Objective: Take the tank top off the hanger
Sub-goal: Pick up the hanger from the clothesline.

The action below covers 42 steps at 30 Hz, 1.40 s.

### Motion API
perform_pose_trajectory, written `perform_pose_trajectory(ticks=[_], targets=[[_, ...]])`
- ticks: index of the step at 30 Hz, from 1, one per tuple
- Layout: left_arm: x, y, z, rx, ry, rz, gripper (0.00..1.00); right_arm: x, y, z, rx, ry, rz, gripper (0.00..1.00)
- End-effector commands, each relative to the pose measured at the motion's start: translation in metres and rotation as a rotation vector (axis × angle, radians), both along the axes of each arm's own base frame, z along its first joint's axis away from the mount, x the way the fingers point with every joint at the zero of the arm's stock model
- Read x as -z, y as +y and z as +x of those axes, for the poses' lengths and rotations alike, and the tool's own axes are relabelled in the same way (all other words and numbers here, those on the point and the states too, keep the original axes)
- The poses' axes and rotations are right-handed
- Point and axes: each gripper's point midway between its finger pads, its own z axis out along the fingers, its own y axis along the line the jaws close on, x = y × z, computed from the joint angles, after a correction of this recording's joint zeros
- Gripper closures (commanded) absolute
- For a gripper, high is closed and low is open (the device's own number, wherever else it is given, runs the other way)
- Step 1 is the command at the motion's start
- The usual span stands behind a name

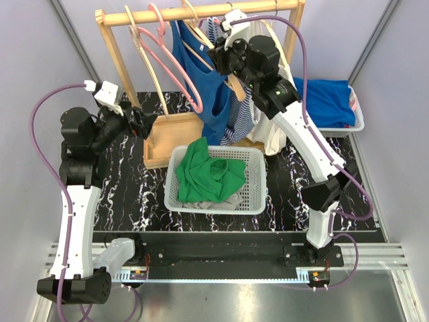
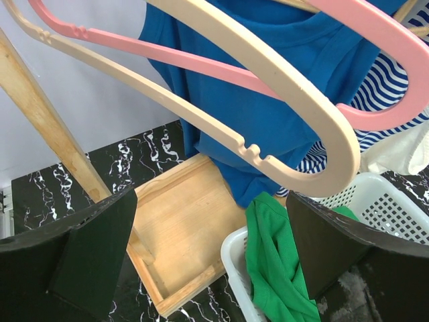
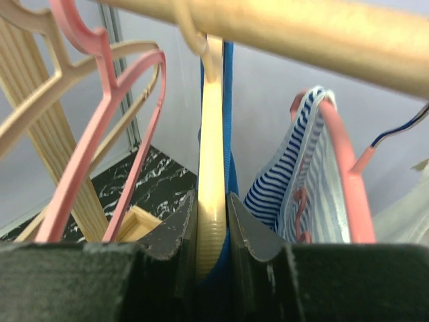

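The blue tank top (image 1: 209,87) hangs on a cream wooden hanger (image 3: 213,127) from the rack's rail (image 1: 201,12). My right gripper (image 3: 213,221) is shut on that hanger's shoulder, with the blue strap (image 3: 228,100) pinched against one finger. From above, this gripper (image 1: 225,58) sits high at the rail, right beside the blue fabric. My left gripper (image 2: 211,248) is open and holds nothing. It hovers high at the left (image 1: 149,125), facing the rack's wooden base (image 2: 181,235), with the tank top (image 2: 288,100) ahead of it.
Empty pink and cream hangers (image 1: 164,54) hang left of the tank top, and a striped garment (image 1: 241,117) hangs to its right. A white basket (image 1: 258,181) holds a green garment (image 1: 204,171). A white bin with blue clothing (image 1: 328,100) stands at the back right.
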Motion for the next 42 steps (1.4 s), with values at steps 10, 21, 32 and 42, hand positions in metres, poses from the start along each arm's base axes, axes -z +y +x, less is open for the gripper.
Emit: perform_pose_trajectory(ticks=[10, 21, 32, 42], targets=[[-0.020, -0.005, -0.003, 0.030, -0.082, 0.005, 0.01, -0.101, -0.047, -0.056, 0.029, -0.284, 0.128, 1.00], [-0.025, -0.005, -0.003, 0.027, -0.083, 0.004, 0.01, -0.087, -0.050, -0.060, 0.008, -0.283, 0.195, 1.00], [-0.064, -0.019, -0.012, 0.103, -0.156, -0.062, 0.01, -0.114, -0.101, -0.167, -0.111, -0.231, 0.156, 1.00], [-0.058, -0.028, -0.021, 0.163, -0.138, -0.091, 0.01, -0.177, -0.157, -0.271, -0.195, -0.400, 0.235, 1.00]])
